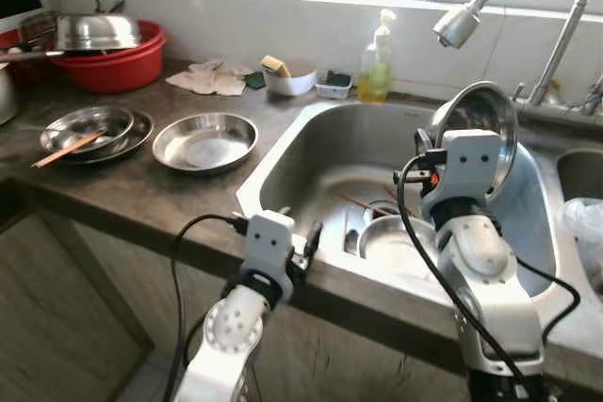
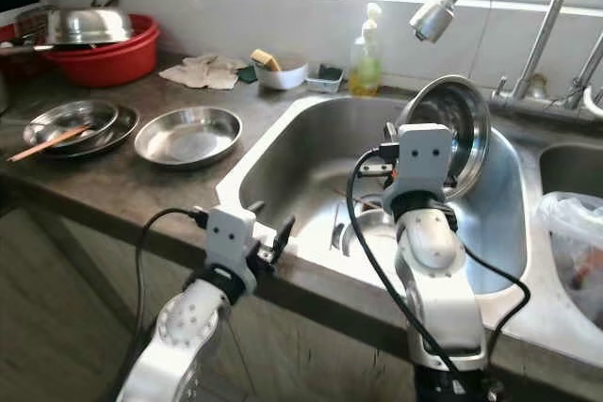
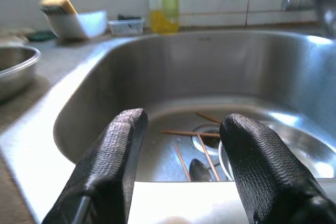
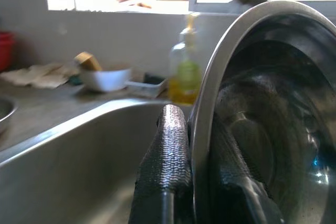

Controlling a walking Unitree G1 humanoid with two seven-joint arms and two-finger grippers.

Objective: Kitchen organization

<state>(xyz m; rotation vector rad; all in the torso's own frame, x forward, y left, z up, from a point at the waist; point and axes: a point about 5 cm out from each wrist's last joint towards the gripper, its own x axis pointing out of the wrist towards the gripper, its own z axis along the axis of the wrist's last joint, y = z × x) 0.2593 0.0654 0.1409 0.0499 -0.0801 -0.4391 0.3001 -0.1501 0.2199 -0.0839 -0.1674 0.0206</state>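
Observation:
My right gripper [image 4: 197, 156] is shut on the rim of a steel bowl [image 1: 482, 124], held tilted on edge above the sink [image 1: 311, 152]. One finger [image 4: 167, 148] lies outside the rim and the other inside the bowl. A second steel bowl [image 1: 396, 240] lies on the sink bottom, beside wooden chopsticks [image 3: 189, 134] and a spoon [image 3: 199, 169]. My left gripper [image 3: 181, 150] hovers open at the sink's front edge [image 1: 306, 242], with nothing between its fingers.
On the counter to the left sit a steel plate [image 1: 205, 141], stacked steel dishes with a chopstick [image 1: 89, 131] and a red basin with a lid [image 1: 108, 54]. A soap bottle [image 1: 377, 68], a white bowl with a sponge [image 1: 287, 77] and the faucet [image 1: 462, 25] stand behind the sink.

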